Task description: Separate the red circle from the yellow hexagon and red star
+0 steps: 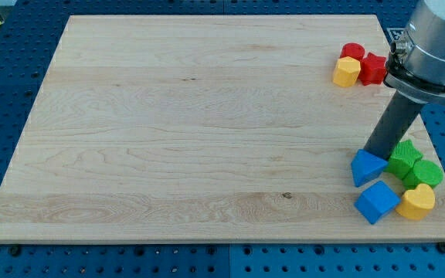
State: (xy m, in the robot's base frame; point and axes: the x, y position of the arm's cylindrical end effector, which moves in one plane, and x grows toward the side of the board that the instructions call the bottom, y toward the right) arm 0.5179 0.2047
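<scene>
No claw exists (only a rod); my tip (371, 153) touches the blue triangle (366, 167), so it must first reach the red circle (352, 52).

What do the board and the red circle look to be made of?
Board: pale wood by its long grain lines and a small knot, matte finish. Red circle: probably plastic or painted wood, given its uniform saturated colour and smooth surface; the view leaves that open.
</scene>
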